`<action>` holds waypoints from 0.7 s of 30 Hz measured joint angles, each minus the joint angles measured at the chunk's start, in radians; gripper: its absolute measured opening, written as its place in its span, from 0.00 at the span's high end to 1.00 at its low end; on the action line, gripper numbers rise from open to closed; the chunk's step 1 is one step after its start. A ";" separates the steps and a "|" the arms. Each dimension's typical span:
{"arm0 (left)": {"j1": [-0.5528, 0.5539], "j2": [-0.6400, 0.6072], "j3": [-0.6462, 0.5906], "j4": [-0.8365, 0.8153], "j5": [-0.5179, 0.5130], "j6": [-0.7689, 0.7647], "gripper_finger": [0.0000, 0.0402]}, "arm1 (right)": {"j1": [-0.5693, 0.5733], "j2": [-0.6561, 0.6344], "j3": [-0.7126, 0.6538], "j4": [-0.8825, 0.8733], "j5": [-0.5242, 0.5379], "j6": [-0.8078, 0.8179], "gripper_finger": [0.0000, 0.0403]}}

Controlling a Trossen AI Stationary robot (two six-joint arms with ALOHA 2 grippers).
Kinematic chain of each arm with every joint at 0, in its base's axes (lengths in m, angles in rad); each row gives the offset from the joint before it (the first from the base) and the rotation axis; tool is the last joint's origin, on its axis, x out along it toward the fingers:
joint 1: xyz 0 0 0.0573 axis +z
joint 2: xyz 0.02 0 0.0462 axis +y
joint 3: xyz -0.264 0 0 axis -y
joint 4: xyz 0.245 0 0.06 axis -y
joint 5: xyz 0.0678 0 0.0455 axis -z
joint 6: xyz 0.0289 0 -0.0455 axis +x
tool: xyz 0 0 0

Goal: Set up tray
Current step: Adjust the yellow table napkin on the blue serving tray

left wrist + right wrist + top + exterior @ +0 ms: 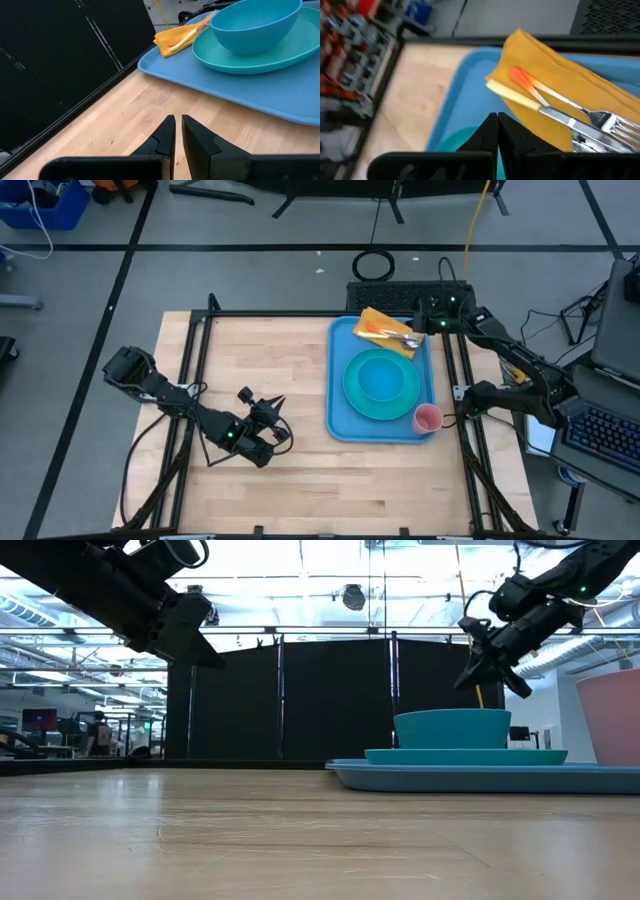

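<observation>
On the right half of the wooden worktop (270,360) I see the tray (340,370), a flat blue plastic rectangle with rounded corners and a low raised rim, lying against the worktop's right frame rail. A round turquoise plate (381,383) sits in its middle with a smooth turquoise bowl (250,22) on it. At the tray's far end a folded yellow-orange napkin (378,324) carries a metal fork (600,119) and a spoon with orange-tipped handles, and a knife with a pale yellow handle. A pink cup (428,418) stands in the near right corner. My right pincer (437,323) hangs just over the napkin end, fingers pressed together and holding nothing. My left pincer (277,424) hovers above bare wood well to the tray's left, its fingers nearly together with a thin slit between them, empty. Nothing lies between it and the tray. The wood is pale, with planked grain.
</observation>
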 joint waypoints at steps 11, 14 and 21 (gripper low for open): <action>0.022 0.000 0.000 0.023 -0.027 0.014 0.91 | 0.152 0.123 0.117 -0.168 0.198 -0.290 1.00; 0.054 0.000 0.000 0.023 -0.030 0.018 0.91 | 0.197 0.187 0.206 -0.290 0.375 -0.389 1.00; 0.125 0.000 0.000 0.024 0.008 0.018 0.91 | 0.239 0.337 0.387 -0.415 0.518 -0.553 1.00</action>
